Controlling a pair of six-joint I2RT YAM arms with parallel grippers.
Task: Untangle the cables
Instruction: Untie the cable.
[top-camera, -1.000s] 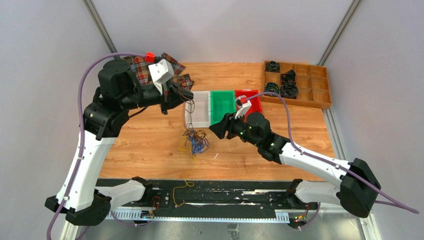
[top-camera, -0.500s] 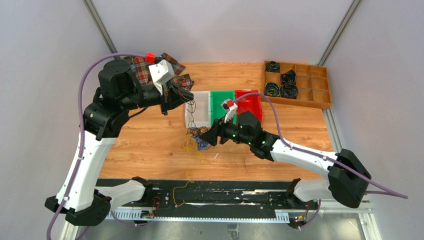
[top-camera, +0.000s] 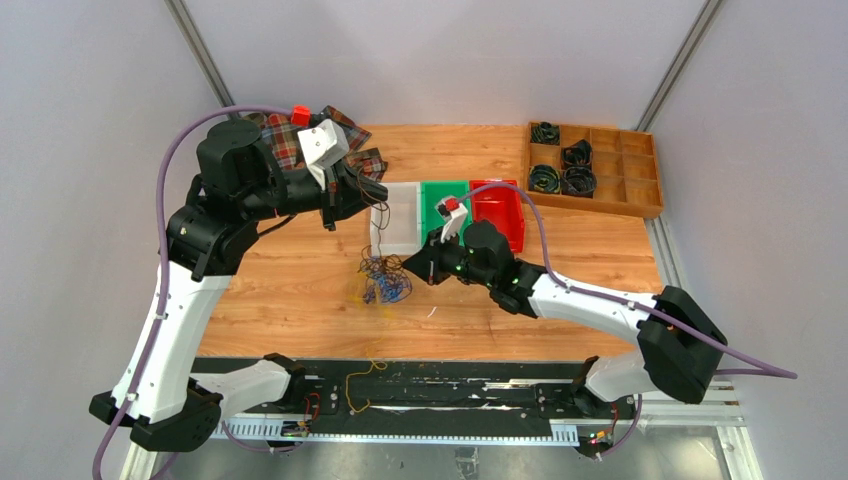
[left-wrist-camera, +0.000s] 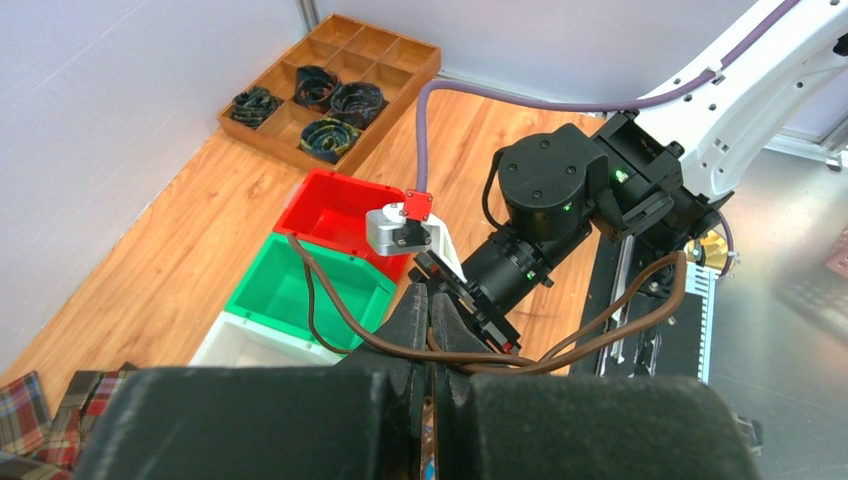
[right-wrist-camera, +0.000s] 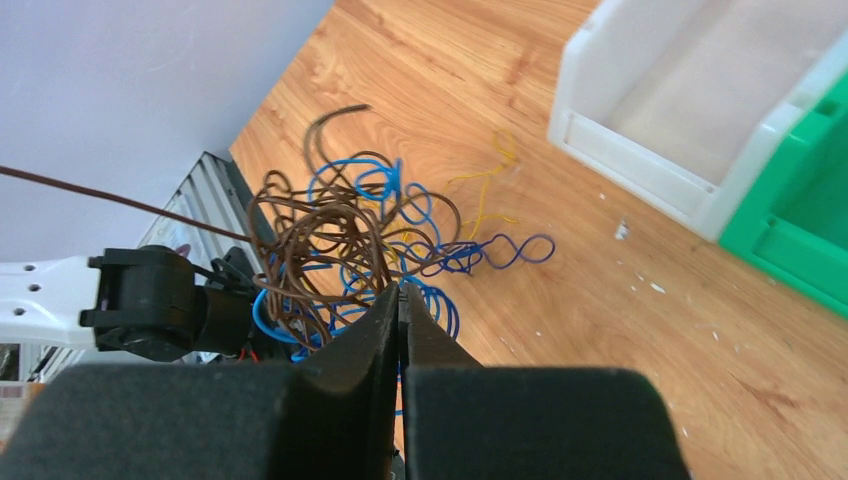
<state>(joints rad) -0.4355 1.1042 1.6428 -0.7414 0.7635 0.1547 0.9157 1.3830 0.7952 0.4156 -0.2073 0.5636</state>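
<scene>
now left claw (left-wrist-camera: 430, 300) and right claw (right-wrist-camera: 400, 298) are both shut on the cables (right-wrist-camera: 310, 225), seemingly, beside the white bin (right-wrist-camera: 640, 160) — part them slowly.

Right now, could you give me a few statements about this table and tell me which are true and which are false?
The cables hang above the table, outside the bins. True.
The green bin stands between the white bin and the red bin. True.
The right arm's jaws are wide open. False: they are shut, tips at the cables.
The wooden tray holds blue wires. False: it holds black coiled cords.
</scene>
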